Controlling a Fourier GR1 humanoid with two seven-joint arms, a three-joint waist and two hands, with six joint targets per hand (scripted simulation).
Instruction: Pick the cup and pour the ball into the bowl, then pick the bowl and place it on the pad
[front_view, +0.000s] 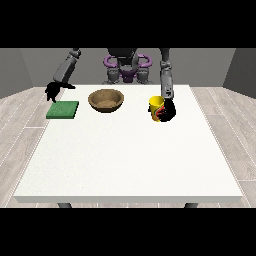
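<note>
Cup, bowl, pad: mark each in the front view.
cup (156, 103), front view, on its yellow side wall near the rim.
bowl (105, 106), front view, on its brown front wall.
pad (63, 110), front view, on the middle of its green top.

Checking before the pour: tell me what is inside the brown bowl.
The brown bowl shows only its bare wooden inside; no ball lies there. The yellow cup hides its own contents from this view.

Even, bright light; soft faint shadows under objects on table (125, 165)
</note>
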